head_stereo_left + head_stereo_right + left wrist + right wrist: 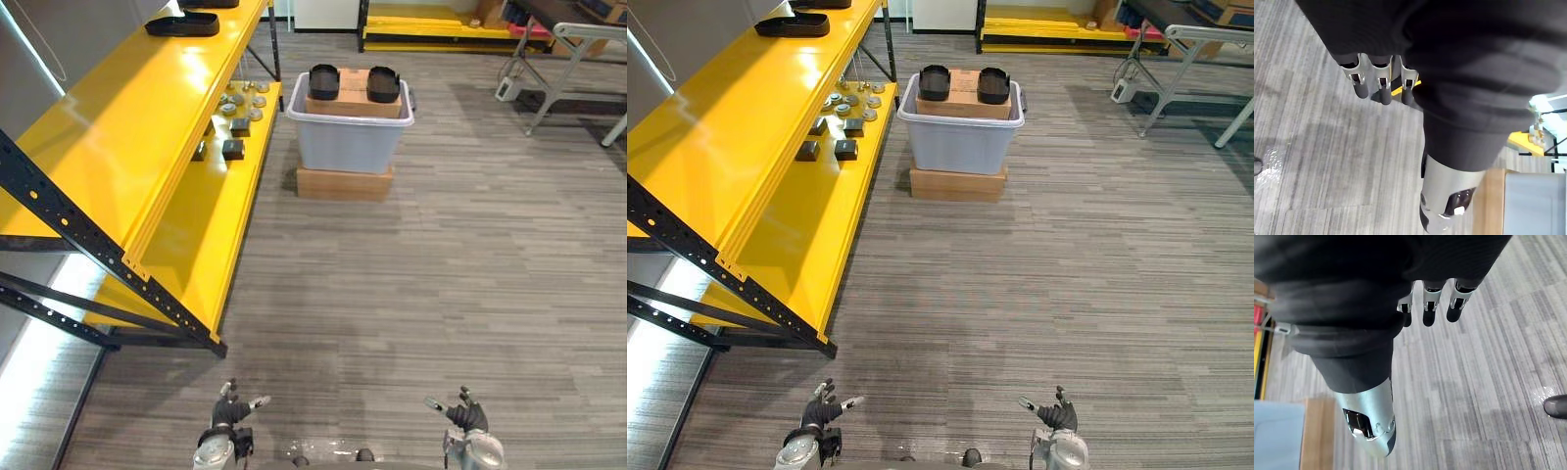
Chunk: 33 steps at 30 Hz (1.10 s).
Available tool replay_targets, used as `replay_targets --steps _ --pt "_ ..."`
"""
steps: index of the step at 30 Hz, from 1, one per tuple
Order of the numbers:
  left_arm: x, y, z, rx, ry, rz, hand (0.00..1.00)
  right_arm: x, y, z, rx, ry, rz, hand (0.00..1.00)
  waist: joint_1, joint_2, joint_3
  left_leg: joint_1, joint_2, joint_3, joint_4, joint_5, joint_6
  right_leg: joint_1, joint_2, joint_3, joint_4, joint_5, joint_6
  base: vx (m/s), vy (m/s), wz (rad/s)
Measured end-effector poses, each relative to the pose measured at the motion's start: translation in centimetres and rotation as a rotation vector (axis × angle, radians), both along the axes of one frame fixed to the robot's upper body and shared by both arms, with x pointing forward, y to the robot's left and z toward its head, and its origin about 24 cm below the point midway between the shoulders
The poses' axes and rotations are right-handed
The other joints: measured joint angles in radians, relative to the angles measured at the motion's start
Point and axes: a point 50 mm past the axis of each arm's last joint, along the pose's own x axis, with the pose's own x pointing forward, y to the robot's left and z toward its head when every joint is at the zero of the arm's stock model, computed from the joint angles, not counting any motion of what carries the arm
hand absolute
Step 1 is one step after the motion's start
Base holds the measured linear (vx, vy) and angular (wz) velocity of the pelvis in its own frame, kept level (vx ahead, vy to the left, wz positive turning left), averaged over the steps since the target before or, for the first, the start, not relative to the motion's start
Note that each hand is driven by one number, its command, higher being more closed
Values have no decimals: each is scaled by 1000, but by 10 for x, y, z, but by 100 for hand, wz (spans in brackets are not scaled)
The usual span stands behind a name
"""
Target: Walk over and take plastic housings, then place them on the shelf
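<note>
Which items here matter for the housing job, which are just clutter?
Job: left housing, right housing, atop the box in the grey bin; yellow shelf; left hand, right hand, both open.

Lying about: small round parts, dark blocks on lower tier; white frame.

No text, label or number can be read anywhere.

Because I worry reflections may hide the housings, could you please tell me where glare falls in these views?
Left eye view: white glare streaks the yellow shelf near one black housing; the pair of housings atop the grey bin sits in even light. Left wrist view: a small glossy patch on the floor. Right wrist view: a similar sheen on the floor.
</note>
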Motion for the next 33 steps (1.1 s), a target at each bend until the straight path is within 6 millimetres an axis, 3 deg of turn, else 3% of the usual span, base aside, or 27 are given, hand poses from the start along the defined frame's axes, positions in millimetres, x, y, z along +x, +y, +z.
replay_targets --steps 8,18,27,29,30,33 --pt "8 -1 7 26 -49 -33 0 5 1 2 -32 -4 53 0 -1 -3 14 17 -1 1 2 0 0 19 -2 1 -5 2 2 25 -2 -1" --pt "8 0 9 26 -58 -29 0 8 -4 4 -22 -18 25 0 -11 13 29 13 1 14 3 -4 4 0 1 27 -5 2 2 -25 -15 -5" --pt "-4 8 7 8 -48 57 0 20 -3 8 -20 -35 26 0 -18 28 55 -38 32 119 68 -73 20 -76 31 138 32 5 2 -22 1 -39" --pt "-2 12 10 13 -63 78 0 22 -3 9 -20 -40 27 0 -18 29 57 -55 37 133 97 -98 22 -98 36 151 58 -10 8 85 37 -31" --pt "3 14 14 16 -88 85 0 24 -4 10 -22 -45 28 0 -18 32 61 -67 38 141 123 -117 24 -133 37 163 126 -48 14 102 46 -18" --pt "10 14 19 20 -123 80 0 28 -6 12 -27 -55 27 0 -24 35 75 -62 19 151 170 -158 48 -264 21 157 447 -168 61 100 60 -6"
